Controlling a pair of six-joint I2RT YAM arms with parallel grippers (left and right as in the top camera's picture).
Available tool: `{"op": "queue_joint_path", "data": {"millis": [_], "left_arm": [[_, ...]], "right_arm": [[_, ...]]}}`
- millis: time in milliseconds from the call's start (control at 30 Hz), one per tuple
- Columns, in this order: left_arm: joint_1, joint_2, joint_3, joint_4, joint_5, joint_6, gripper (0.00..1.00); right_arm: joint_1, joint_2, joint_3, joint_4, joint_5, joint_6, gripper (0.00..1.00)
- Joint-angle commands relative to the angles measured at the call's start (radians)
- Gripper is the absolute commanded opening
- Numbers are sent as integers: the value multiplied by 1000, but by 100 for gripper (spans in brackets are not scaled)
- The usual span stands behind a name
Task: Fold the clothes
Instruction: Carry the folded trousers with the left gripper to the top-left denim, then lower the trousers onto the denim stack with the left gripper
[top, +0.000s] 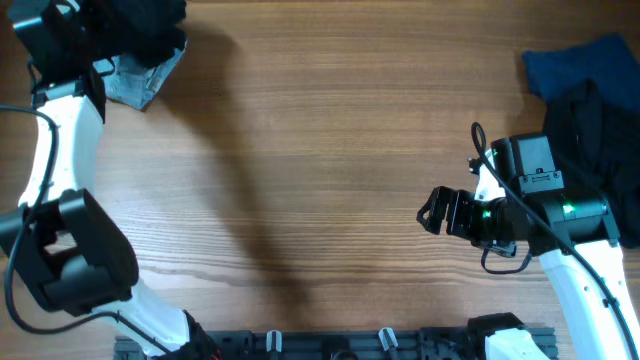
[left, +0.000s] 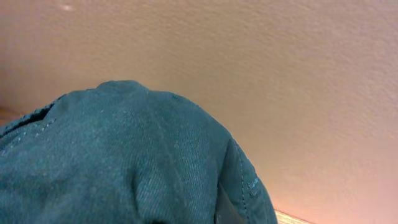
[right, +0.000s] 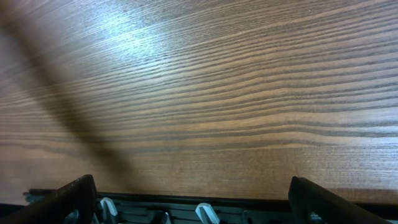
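**deskwatcher:** ok so where's the laundry at right now? From above I see two spots. Far left corner of the desk (top: 330, 150) has a black bundle (top: 160, 25) bunched up, with pale denim shorts (top: 140, 80) poking out from under it. Over at the right edge there's a dark blue garment (top: 585, 60), and a black pile (top: 600, 120) lies just in front of it, touching it.

**foldbot_fan:** yep, and the whole middle is just wood grain. The left arm (top: 60, 140) is stretched up into that left corner, with its end right at the black bundle. The left pincer is closed, but its fingers are buried, so I can't tell if it's really pinching fabric. Its wrist cam is partly filled with dark cloth (left: 124, 162) with stitched seams, humped up close to the lens, plain wall behind.

**deskwatcher:** and the right one?

**foldbot_fan:** the right pincer (top: 425, 212) is spread wide, holding nothing, above bare desk and well apart from both piles. On its own cam the fingers (right: 68, 199) sit at the two bottom corners, with only wood and a black rail (right: 186, 208) along the desk's edge between them.
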Motion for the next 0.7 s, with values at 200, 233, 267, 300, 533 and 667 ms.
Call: {"op": "queue_joint_path", "data": {"millis": [200, 233, 267, 300, 533, 667], "left_arm": [[166, 282, 24, -98, 95, -110, 9], [179, 294, 24, -112, 114, -123, 8], [190, 302, 24, -128, 131, -141, 7], [199, 305, 24, -145, 147, -154, 6], [213, 306, 24, -243, 264, -169, 4], [195, 298, 24, -274, 293, -169, 4]], "right_arm": [[-4, 77, 1, 12, -10, 14, 100], [-4, 85, 1, 12, -10, 14, 100], [-4, 94, 1, 12, -10, 14, 100], [-4, 101, 1, 11, -11, 14, 100], [-4, 123, 1, 10, -32, 8, 100], [-4, 123, 1, -5, -36, 3, 100]]}}
